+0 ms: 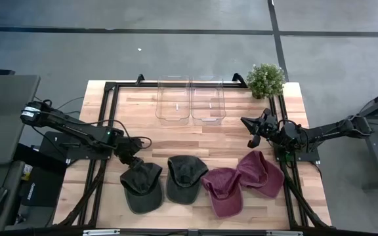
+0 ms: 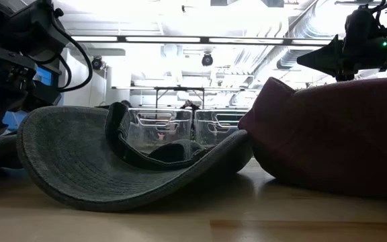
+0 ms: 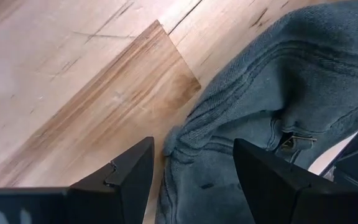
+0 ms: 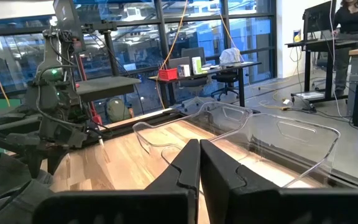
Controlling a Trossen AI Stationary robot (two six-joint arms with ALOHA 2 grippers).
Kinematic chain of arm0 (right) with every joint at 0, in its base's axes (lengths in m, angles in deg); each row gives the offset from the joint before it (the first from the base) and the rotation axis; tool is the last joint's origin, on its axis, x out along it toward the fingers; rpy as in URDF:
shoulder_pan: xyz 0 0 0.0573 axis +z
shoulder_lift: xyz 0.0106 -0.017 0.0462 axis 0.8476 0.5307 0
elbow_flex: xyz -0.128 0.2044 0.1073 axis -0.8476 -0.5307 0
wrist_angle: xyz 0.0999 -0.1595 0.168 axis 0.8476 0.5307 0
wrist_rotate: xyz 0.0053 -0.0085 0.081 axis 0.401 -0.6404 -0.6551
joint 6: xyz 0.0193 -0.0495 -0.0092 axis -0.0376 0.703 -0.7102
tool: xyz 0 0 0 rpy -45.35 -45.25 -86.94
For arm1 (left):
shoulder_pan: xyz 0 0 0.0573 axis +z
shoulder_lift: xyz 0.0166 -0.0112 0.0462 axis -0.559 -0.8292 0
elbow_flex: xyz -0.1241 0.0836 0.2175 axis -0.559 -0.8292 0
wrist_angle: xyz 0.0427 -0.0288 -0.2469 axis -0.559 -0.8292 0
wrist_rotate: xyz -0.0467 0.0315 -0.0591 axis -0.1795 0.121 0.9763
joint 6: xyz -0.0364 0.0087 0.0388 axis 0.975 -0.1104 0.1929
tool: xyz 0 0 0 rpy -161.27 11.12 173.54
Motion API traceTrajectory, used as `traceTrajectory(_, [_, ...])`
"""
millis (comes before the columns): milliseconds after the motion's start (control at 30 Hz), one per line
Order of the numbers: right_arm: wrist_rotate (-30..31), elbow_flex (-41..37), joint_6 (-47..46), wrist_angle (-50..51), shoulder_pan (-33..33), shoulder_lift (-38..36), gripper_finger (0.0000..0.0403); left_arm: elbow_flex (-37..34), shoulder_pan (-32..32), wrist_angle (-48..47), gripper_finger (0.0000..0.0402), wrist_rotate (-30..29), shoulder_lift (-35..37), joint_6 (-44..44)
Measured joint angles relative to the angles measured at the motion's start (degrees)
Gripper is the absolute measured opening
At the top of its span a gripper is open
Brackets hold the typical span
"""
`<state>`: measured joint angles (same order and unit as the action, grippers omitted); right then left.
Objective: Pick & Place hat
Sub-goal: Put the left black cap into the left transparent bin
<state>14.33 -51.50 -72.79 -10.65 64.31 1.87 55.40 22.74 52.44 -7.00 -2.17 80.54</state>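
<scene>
Two dark grey caps (image 1: 142, 187) (image 1: 186, 178) and two maroon caps (image 1: 223, 190) (image 1: 261, 172) lie in a row near the table's front edge. My left gripper (image 1: 131, 162) is open, slanting down over the far edge of the leftmost grey cap (image 3: 278, 81). In the left wrist view its fingers stand on either side of the cap's bunched rear edge (image 3: 194, 155). My right gripper (image 1: 251, 134) is shut, held level above the table, beyond the right maroon cap, holding nothing. My left gripper has the grey cap's rear edge (image 3: 185, 140) between its open fingers. Bare wood shows between one finger (image 3: 129, 177) and the cloth. The other finger (image 3: 272, 180) overlaps the cloth, and I cannot tell whether it touches.
Two clear plastic bins (image 1: 172, 101) (image 1: 207, 101) stand side by side at the table's far edge. A small potted plant (image 1: 266, 80) is at the far right corner. Bare wood (image 1: 195, 141) lies between bins and caps.
</scene>
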Motion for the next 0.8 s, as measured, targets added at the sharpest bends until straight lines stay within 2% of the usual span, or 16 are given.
traceTrajectory(500, [0.0,0.01,0.0,0.0,0.0,0.01,0.0006,0.11,0.0,6.65,0.0213,3.07,-5.95,0.33])
traceTrajectory(800, [0.0,0.0,0.0,0.0,0.0,0.0,0.0007,0.22,0.0,7.09,0.0213,3.54,-7.72,0.42])
